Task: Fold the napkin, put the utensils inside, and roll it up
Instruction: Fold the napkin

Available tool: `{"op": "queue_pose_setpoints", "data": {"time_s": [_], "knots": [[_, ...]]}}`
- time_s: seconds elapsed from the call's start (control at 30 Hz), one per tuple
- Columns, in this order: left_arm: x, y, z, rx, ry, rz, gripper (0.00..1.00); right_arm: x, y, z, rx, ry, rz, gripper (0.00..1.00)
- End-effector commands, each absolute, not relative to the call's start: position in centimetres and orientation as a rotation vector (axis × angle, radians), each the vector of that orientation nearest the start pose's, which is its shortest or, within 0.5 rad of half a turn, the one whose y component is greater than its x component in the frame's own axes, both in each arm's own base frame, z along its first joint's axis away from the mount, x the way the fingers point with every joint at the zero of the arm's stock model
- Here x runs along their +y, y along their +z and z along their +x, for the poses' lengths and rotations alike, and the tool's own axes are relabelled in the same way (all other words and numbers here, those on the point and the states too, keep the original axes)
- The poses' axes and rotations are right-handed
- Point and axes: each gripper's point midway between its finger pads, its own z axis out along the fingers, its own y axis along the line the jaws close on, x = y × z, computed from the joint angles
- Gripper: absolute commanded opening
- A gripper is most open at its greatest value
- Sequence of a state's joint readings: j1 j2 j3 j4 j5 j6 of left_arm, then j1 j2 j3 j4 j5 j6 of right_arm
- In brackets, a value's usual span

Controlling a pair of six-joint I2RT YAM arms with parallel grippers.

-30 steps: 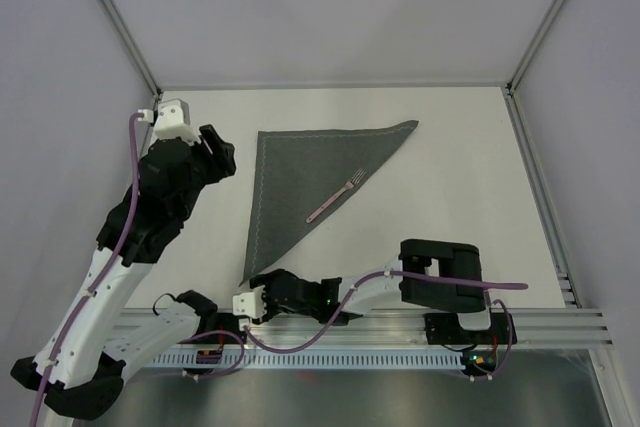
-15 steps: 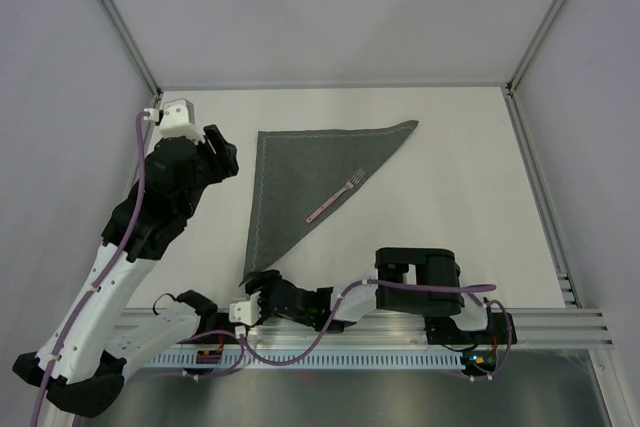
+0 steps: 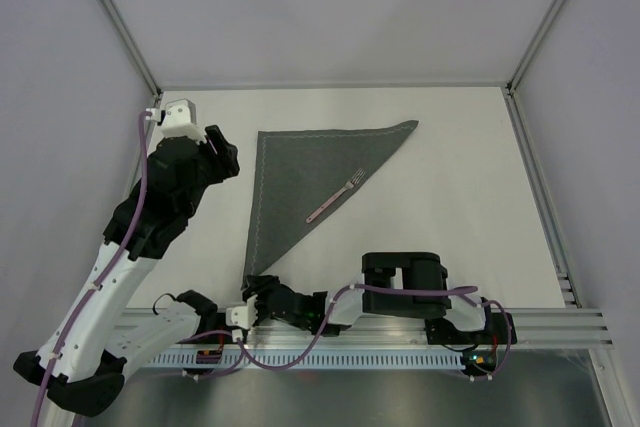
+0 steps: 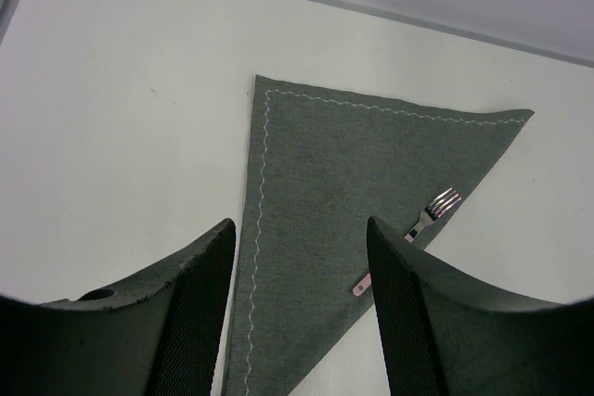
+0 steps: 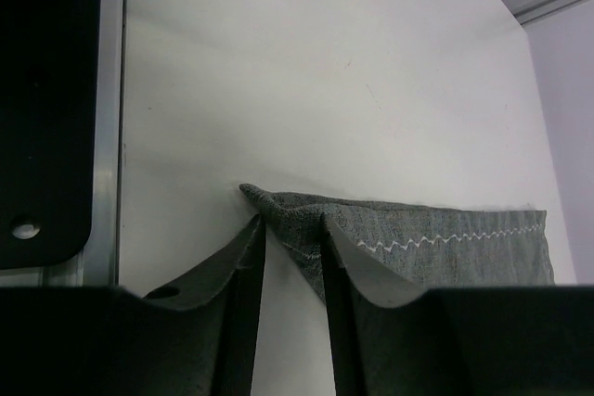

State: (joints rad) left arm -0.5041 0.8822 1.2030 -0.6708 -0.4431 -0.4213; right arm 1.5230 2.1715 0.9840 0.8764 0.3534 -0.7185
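Note:
The napkin point(image 3: 305, 172) lies folded into a dark grey triangle on the white table, with a stitched line along its left and far hems. A fork point(image 3: 336, 197) with a pinkish handle lies on it along the folded diagonal edge, tines toward the far right. My left gripper point(image 3: 222, 152) hovers open and empty left of the napkin; its wrist view shows the napkin point(image 4: 334, 183) and fork point(image 4: 429, 215) between its open fingers point(image 4: 209, 266). My right gripper point(image 3: 257, 289) is at the napkin's near corner, closing on that bunched corner point(image 5: 288, 215).
An aluminium rail point(image 3: 540, 322) runs along the near table edge by the arm bases. Grey enclosure walls and frame posts point(image 3: 530, 47) bound the table on the left, back and right. Purple cables trail from both arms.
My right arm has folded and slid left along the near edge, and its gripper has settled on the napkin's near corner. The left gripper, napkin and fork have barely moved.

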Motion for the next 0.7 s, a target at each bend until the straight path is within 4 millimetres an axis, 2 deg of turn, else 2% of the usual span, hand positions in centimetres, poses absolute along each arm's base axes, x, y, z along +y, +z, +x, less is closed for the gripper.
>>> {"op": "queue_pose_setpoints", "data": {"time_s": [0.0, 0.13, 0.27, 0.43, 0.47, 0.63, 0.67], "knots": [[-8.5, 33.9, 27.5, 1.857, -0.222, -0.205, 0.64, 52.6, 2.5, 11.0, 1.024, 0.228, -1.545, 0.36], [-8.6, 33.9, 27.6, 1.859, -0.224, -0.2, 0.64, 52.6, 2.6, 11.2, 1.026, 0.222, -1.539, 0.29], [-8.6, 33.7, 27.5, 1.862, -0.222, -0.2, 0.64, 52.9, 3.6, 11.8, 1.042, 0.226, -1.508, 0.11], [-8.6, 33.7, 27.5, 1.864, -0.223, -0.198, 0.64, 53.3, 4.9, 12.5, 1.089, 0.264, -1.493, 0.02], [-8.6, 33.7, 27.5, 1.863, -0.223, -0.197, 0.64, 53.5, 6.0, 12.8, 1.094, 0.277, -1.473, 0.02], [-8.5, 33.4, 27.7, 1.87, -0.206, -0.201, 0.64, 53.8, 8.1, 14.1, 1.192, 0.332, -1.442, 0.0], [-8.4, 33.3, 27.7, 1.872, -0.201, -0.201, 0.64, 54.1, 9.4, 14.9, 1.206, 0.345, -1.411, 0.01]]}}
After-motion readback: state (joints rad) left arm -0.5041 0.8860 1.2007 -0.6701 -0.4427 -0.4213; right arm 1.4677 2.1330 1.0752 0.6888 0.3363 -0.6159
